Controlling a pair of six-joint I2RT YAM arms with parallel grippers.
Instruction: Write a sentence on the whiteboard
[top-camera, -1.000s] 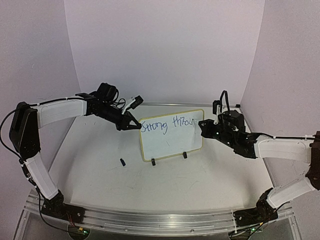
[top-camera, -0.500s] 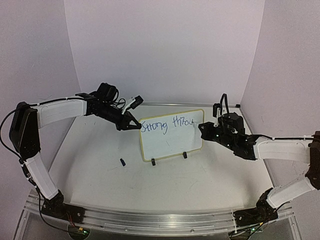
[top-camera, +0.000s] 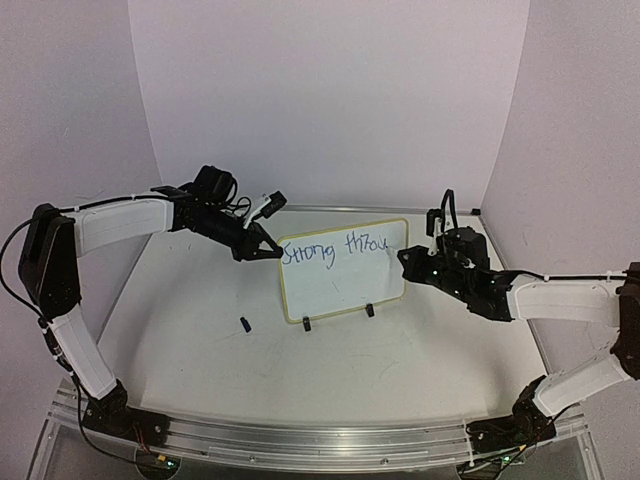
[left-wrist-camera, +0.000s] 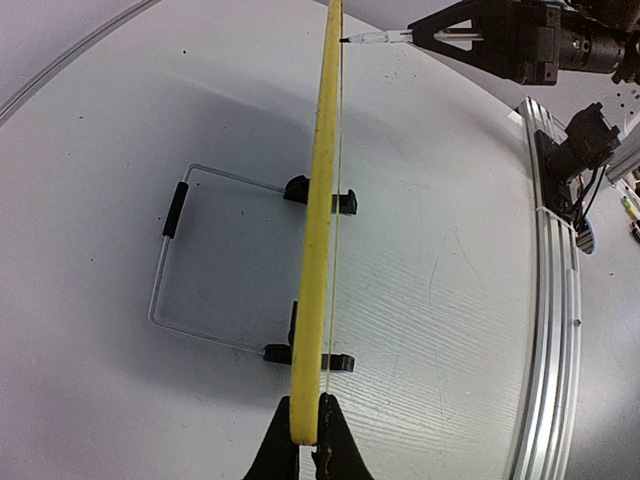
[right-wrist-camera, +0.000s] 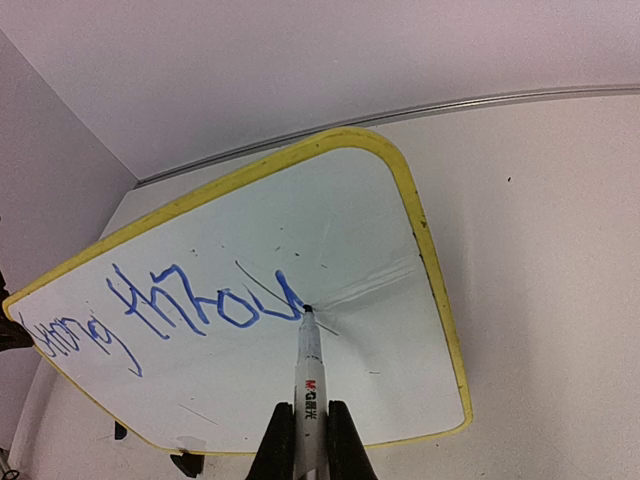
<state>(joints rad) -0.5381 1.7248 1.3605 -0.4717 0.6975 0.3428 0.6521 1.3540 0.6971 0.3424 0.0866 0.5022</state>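
Marker (right-wrist-camera: 309, 365): gripped in right tool (right-wrist-camera: 305, 432), tip on whiteboard (right-wrist-camera: 350, 215) just past last letter (right-wrist-camera: 285, 295); blank space lies rightward (left tool (left-wrist-camera: 306, 430) clamps its edge).

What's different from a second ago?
The right claw, holding the marker, shifted slightly lower in the top view, and the last blue letter gained a stroke. The left claw stayed clamped on the whiteboard, which didn't move.
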